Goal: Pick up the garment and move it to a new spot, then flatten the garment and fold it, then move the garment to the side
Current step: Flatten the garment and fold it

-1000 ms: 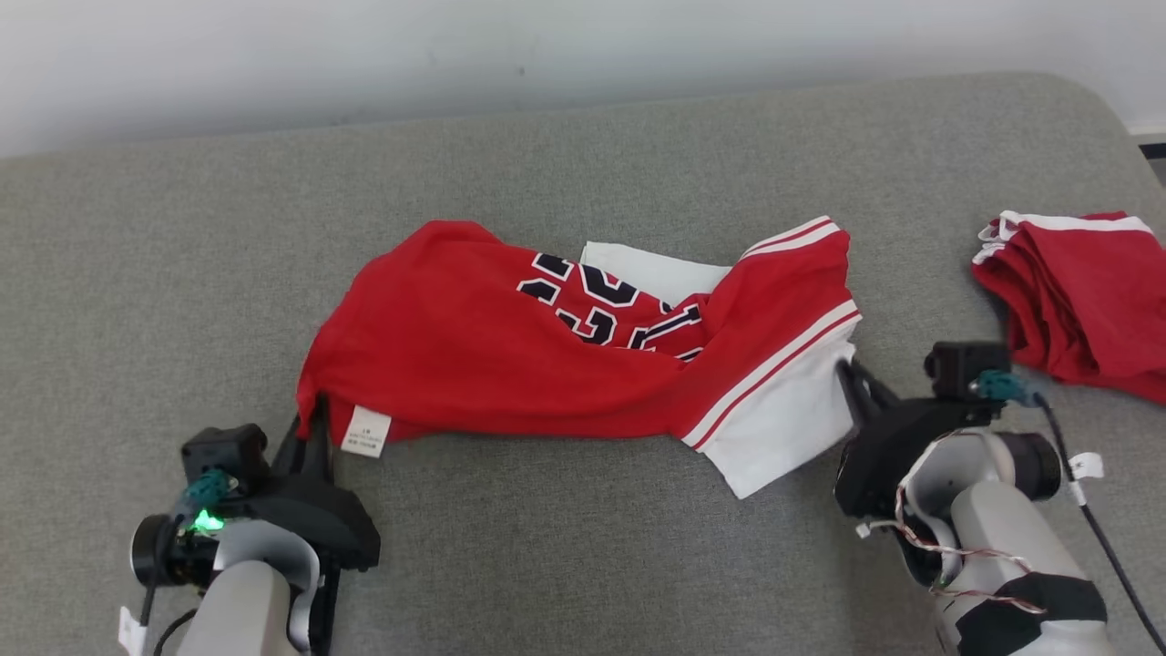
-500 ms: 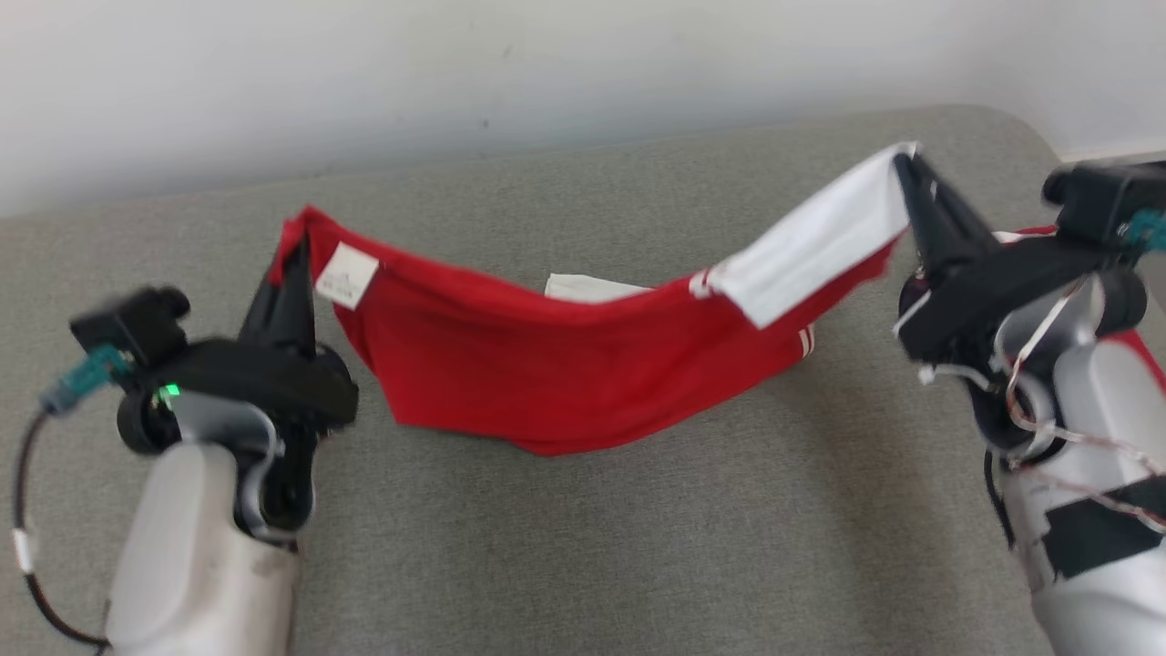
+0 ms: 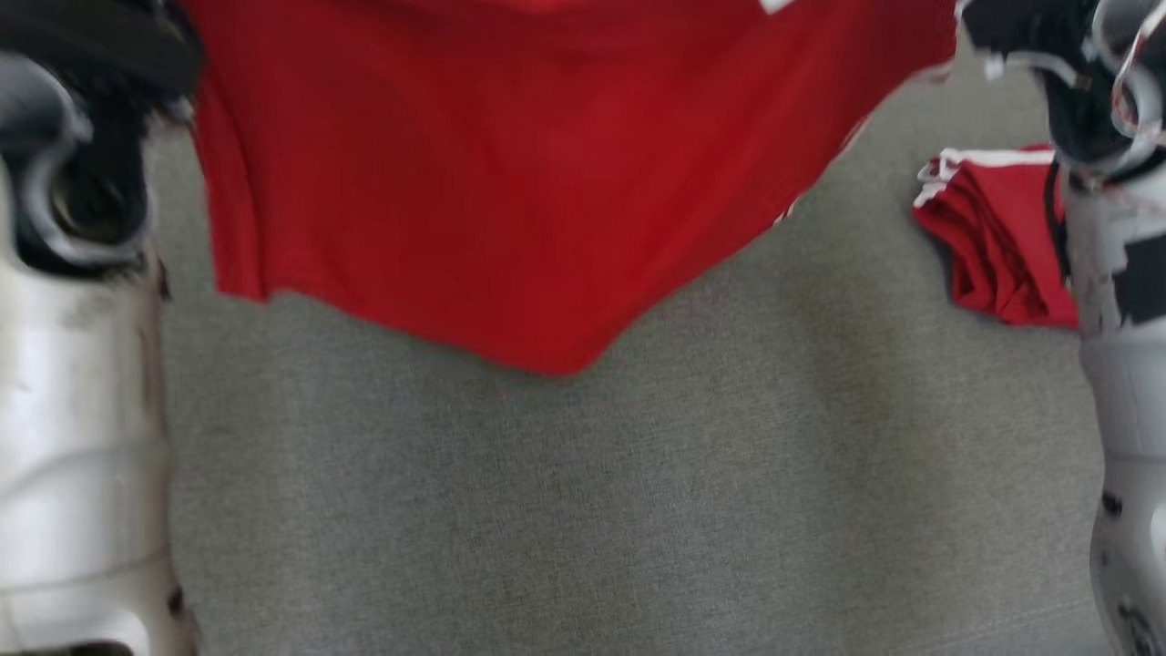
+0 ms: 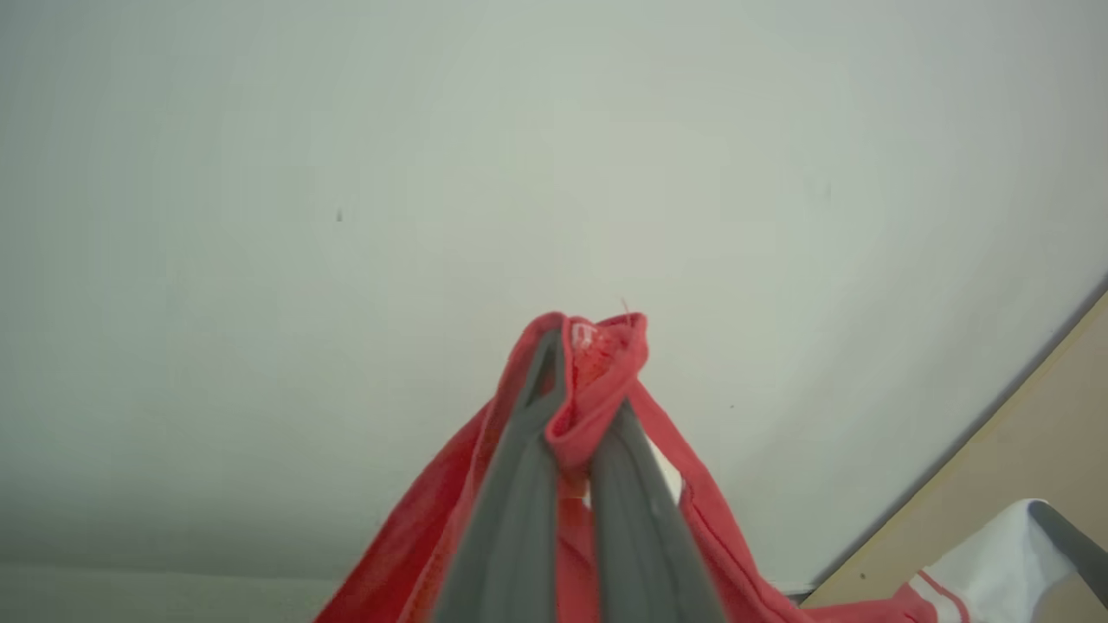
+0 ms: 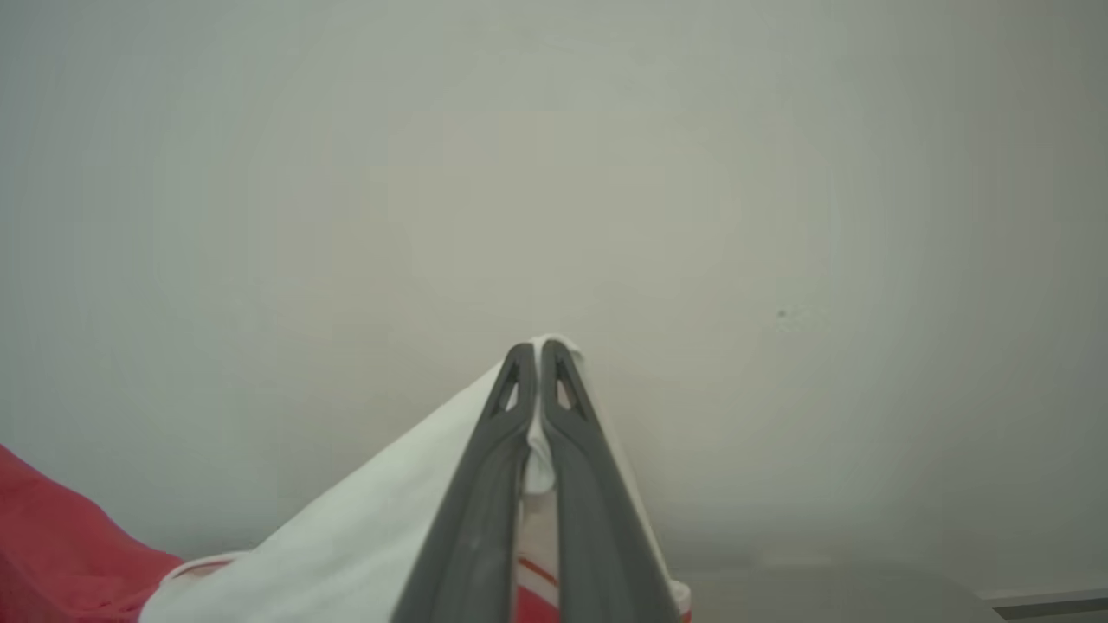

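The red jersey (image 3: pixel 510 182) hangs spread between the two arms, above the middle of the grey upholstered surface (image 3: pixel 583 510). Its lower edge sags to a point that seems clear of the upholstery, though the head view is blurred. Holding it by two separated points lets its own weight pull the creases out, which I judge suits carrying it to a new spot before flattening.

The left gripper (image 4: pixel 582 389) has its fingers closed on a bunched red hem, the cloth rolled over the tips. The right gripper (image 5: pixel 538 355) is pinched tight on a white panel (image 5: pixel 389 502) of the same jersey, with a sliver of white caught between the fingers. Both grips are near the cloth's edge, so a slip is possible if the arms pull further apart.

Both wrist cameras look at a pale wall (image 4: pixel 346 173) — the fingers point about level and away from the robot. The left forearm (image 3: pixel 82 437) and right forearm (image 3: pixel 1120 364) stand raised at either side, well apart. A second, folded red garment (image 3: pixel 993 237) lies near the surface's right edge, just beside the right forearm.
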Available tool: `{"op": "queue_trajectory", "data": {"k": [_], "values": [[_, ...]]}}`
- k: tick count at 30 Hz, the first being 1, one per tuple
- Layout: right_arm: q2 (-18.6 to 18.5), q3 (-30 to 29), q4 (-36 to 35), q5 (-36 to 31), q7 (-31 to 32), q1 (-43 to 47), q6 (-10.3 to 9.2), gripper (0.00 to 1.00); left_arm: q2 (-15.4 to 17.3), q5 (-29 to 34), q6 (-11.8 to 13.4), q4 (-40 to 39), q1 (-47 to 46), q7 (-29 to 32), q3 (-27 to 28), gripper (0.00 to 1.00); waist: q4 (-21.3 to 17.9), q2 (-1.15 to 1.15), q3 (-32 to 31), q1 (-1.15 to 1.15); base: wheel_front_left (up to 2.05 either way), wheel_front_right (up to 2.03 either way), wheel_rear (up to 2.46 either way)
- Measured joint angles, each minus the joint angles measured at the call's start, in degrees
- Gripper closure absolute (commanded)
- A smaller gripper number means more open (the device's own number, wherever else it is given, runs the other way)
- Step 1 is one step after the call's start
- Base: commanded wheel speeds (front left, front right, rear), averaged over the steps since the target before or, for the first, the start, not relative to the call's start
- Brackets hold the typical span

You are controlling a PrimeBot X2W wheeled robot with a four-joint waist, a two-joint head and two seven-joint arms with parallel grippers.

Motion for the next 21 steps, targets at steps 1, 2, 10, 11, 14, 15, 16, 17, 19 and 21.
{"op": "queue_trajectory", "data": {"k": [1, 2, 10, 11, 14, 15, 16, 17, 19, 21], "values": [[0.37, -0.08, 1.15, -0.34, -0.65, -2.2, 0.0, 1.0, 0.65, 0.74, 0.24, -0.15, -2.3, -0.31, -0.08, 1.0, -0.09, 0.0, 1.19, 0.0, 0.0, 0.0, 0.0], [0.92, -0.42, 2.29, -0.49, -1.46, -4.35, 0.0, 1.0, 1.25, 1.69, 0.57, -0.2, -4.56, -0.99, -0.09, 1.0, -0.17, 0.0, 2.41, 0.0, 0.0, 0.0, 0.0], [5.64, -8.67, 9.68, -2.47, -13.7, -20.09, 0.02, 1.0, 4.46, 3.86, 2.74, 1.59, -20.18, -9.98, 2.97, 1.0, -0.82, 0.0, 11.54, 0.0, 0.0, 0.0, 0.0], [6.02, -9.6, 10.74, -2.85, -15.39, -21.87, 0.02, 1.0, 4.5, 4.22, 2.38, 2.14, -21.43, -11.31, 2.8, 1.0, -0.89, 0.0, 12.8, 0.0, 0.0, 0.0, 0.0], [7.01, -11.82, 12.61, -3.97, -21.03, -26.99, 0.02, 1.0, 4.7, 4.87, 1.43, 3.28, -25.48, -15.27, 3.0, 1.0, -1.06, 0.01, 16.42, 0.01, 0.0, 0.0, 0.0], [7.24, -12.2, 12.82, -4.68, -23.18, -29.01, 0.02, 1.0, 4.83, 4.88, 1.24, 3.43, -27.02, -16.79, 3.18, 1.0, -1.1, 0.01, 17.56, 0.01, 0.0, 0.0, 0.0], [7.46, -12.58, 12.74, -5.42, -25.37, -31.1, 0.09, 1.0, 4.9, 4.9, 0.91, 3.44, -28.47, -18.66, 3.44, 1.0, -1.12, 0.01, 18.63, 0.01, 0.0, 0.0, 0.0], [7.62, -13.21, 12.4, -6.04, -27.07, -33.3, 0.09, 1.0, 4.94, 4.89, 0.35, 3.49, -30.12, -20.17, 3.6, 1.0, -1.14, 0.01, 19.7, 0.01, 0.0, 0.0, 0.0], [7.53, -14.62, 10.8, -7.57, -28.88, -36.79, 0.09, 1.0, 4.91, 4.9, -0.64, 3.55, -32.99, -22.54, 3.58, 1.0, -1.11, 0.0, 21.66, 0.0, 0.0, 0.0, 0.0], [7.48, -15.94, 8.33, -8.89, -29.43, -38.79, 0.09, 1.0, 4.91, 5.32, -1.54, 3.89, -34.42, -24.14, 3.59, 1.0, -1.01, 0.0, 23.44, 0.0, 0.0, 0.0, 0.0]]}}
